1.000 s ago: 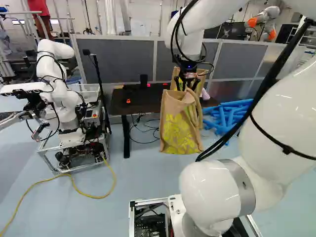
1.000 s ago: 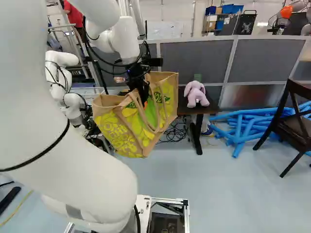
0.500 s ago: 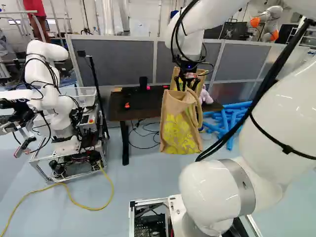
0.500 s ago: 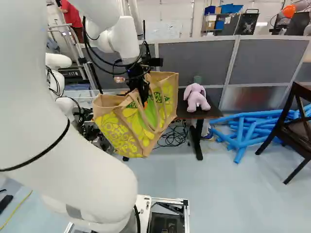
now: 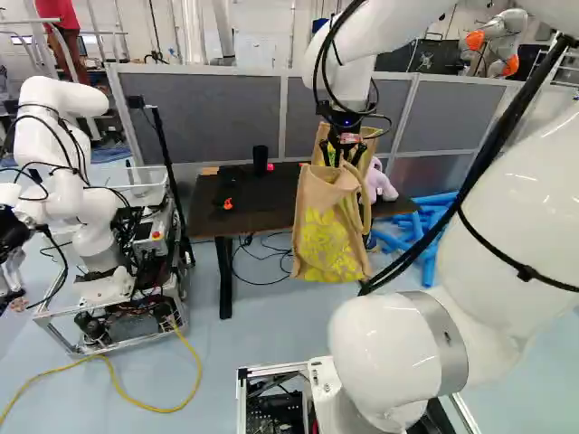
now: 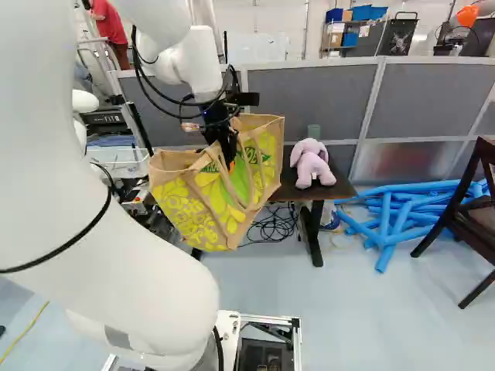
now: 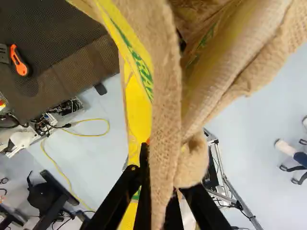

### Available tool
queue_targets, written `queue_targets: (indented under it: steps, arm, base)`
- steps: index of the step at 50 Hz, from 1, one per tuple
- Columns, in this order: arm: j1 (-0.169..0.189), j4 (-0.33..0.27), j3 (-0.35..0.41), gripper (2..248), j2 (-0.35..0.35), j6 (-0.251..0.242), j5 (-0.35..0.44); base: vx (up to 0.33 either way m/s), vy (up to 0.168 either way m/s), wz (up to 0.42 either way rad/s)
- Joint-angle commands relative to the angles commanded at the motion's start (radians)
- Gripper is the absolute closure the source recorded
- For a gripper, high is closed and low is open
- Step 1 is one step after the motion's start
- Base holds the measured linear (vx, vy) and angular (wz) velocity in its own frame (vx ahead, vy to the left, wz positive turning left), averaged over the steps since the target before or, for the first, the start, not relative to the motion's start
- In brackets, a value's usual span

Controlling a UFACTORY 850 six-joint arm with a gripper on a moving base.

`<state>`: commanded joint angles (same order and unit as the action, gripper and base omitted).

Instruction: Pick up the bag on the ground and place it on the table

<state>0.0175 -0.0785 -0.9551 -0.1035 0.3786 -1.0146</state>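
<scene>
The bag (image 5: 327,240) hangs from the claw (image 5: 342,161), in front of the tabletop (image 5: 258,217) as the base views look. On the tabletop, the cutter (image 5: 227,204) lies left of the bag in the left base view, the cup (image 5: 261,160) stands near the far edge, and the stuffed toy (image 6: 312,165) sits right of the bag. Behind runs the partition (image 6: 309,93). Another robot (image 5: 63,194) stands left of the tabletop; tubes (image 6: 398,220) lie on the floor to the right, before the chair (image 6: 473,207) further right.

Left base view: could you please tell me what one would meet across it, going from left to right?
Another robot → orange tool → dark cylinder → bag → toy.
</scene>
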Motion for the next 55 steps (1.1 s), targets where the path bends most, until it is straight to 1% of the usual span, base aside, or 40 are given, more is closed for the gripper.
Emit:
queue_targets:
  steps: [7,17,38,55]
  arm:
    - [0.000,0.000,0.000,229,0.000,0.000,0.000]
    - [0.000,0.000,0.000,229,0.000,0.000,0.000]
    - [0.000,0.000,0.000,229,0.000,0.000,0.000]
    - [0.000,0.000,0.000,229,0.000,0.000,0.000]
  base:
    - [0.167,-0.063,0.041]
    - [0.167,-0.031,0.169]
    - [0.161,0.048,0.230]
    - [0.076,-0.058,0.039]
